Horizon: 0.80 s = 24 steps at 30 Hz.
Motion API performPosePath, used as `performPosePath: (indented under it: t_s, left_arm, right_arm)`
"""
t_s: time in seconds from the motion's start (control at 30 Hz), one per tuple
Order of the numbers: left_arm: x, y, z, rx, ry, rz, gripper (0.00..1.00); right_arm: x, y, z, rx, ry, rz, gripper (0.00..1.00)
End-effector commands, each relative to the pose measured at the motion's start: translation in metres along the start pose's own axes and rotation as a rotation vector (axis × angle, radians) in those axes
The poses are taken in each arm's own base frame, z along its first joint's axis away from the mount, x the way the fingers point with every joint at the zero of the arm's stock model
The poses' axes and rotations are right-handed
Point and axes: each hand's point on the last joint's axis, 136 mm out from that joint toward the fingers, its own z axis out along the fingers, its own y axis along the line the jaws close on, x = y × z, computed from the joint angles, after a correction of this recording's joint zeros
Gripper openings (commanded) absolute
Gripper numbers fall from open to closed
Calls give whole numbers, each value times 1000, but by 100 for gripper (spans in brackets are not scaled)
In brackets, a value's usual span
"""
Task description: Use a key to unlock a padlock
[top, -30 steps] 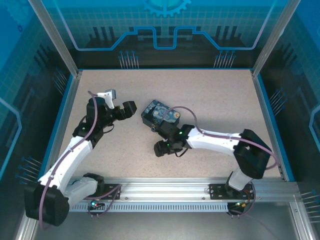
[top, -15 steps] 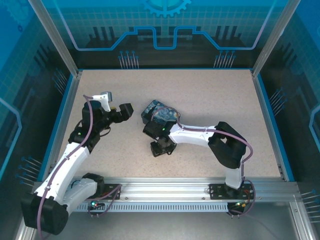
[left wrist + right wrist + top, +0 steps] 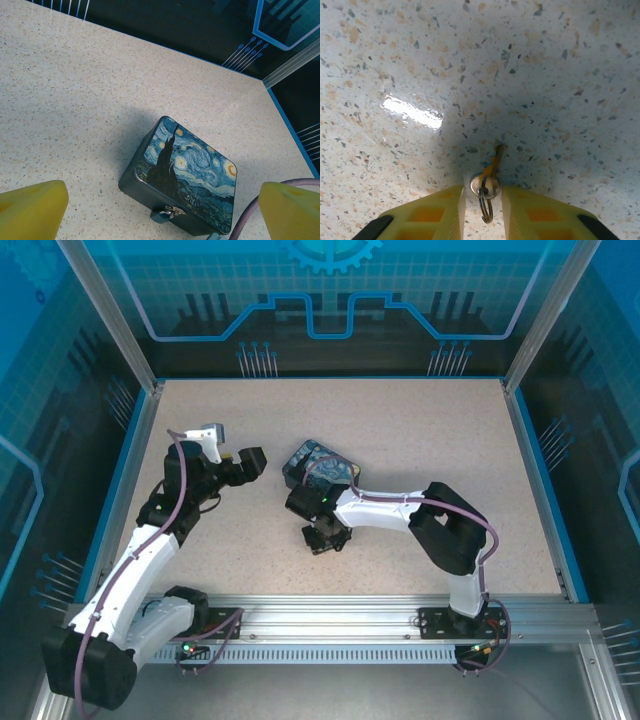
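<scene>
On my right wrist feed, the small metal key [image 3: 488, 175] lies flat on the pale speckled tabletop [image 3: 420, 60]. It has a round silvery head and a short thin blade that looks brassy in this light. The blade points away from the camera. A thin wire split ring [image 3: 486, 209] hangs through the hole in the head and trails back toward the lens.

The right end effector [image 3: 482, 192] is down at the surface with its yellow fingers [image 3: 440, 215] narrow, one on each side of the key's head. They sit just beside the head, but I cannot tell whether the pads are actually pressing on it.

From overhead, this spot is on the near side of the blue-and-yellow starry-night-print tin box [image 3: 318, 465], close to it but not touching.

My left wrist feed looks down on that box from the other side. The tiny silvery padlock [image 3: 165, 215] hangs at the box's front edge, fastened at the clasp. It is wholly within the frame, but I cannot make out its shackle clearly.

The left end effector [image 3: 165, 202] is spread wide and holds nothing. It hovers over bare tabletop, well apart from the box.
</scene>
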Motion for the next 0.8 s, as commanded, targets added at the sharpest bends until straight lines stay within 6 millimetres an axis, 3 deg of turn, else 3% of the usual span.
performPosePath:
  t_s: [0.0,0.5,0.77]
  left_arm:
    - [2,5,1,-14,7,11,99]
    - [6,7,3,-18,28,15,99]
    - [21,-3,-4,46,79,12,99]
  right_arm:
    - [1,-4,6,24,9,13,23]
    - [0,-17,15,2,3,24,0]
    - [-14,-22,-4,-36,-125,-26,0]
